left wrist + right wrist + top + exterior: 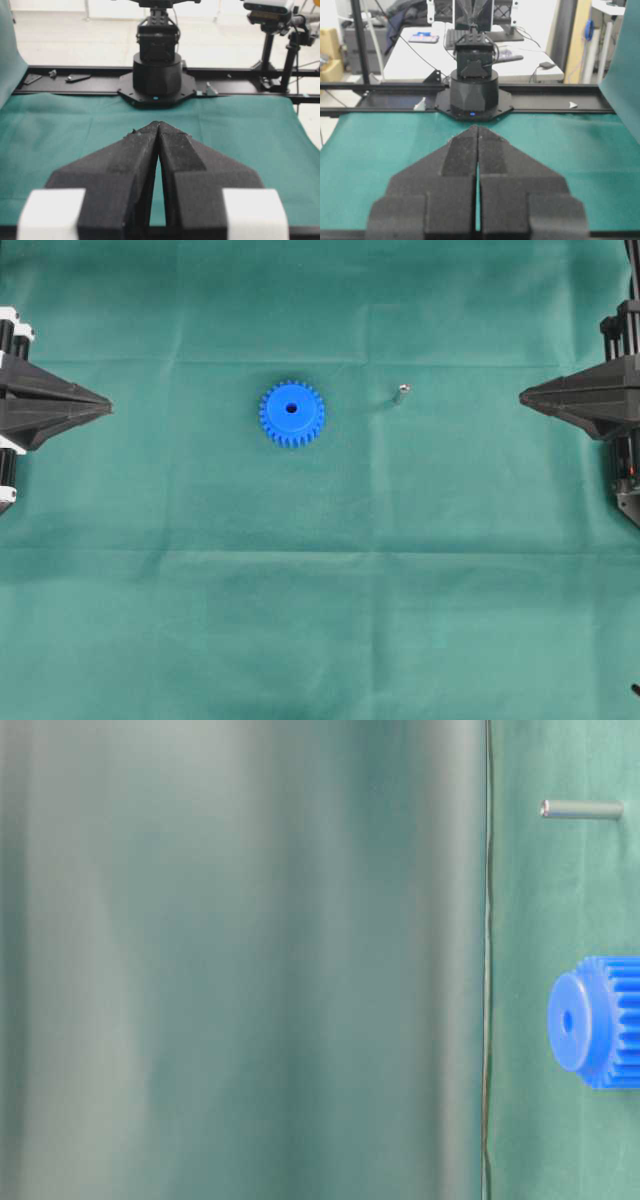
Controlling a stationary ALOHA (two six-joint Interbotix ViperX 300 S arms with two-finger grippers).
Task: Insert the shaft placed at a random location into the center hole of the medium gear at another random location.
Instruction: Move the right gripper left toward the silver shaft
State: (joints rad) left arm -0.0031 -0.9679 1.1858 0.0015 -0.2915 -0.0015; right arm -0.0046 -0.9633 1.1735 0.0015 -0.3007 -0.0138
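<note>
Overhead, we see nothing done: shaft [402, 393] lies apart from gear [292, 413], left gripper [105, 402] and right gripper [524, 396] closed, empty.

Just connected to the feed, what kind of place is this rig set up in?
Looks like a robotics lab or office workspace: a table under a green cloth, an arm base bolted to a black rail, a desk with a monitor behind, and a camera on a stand.
</note>
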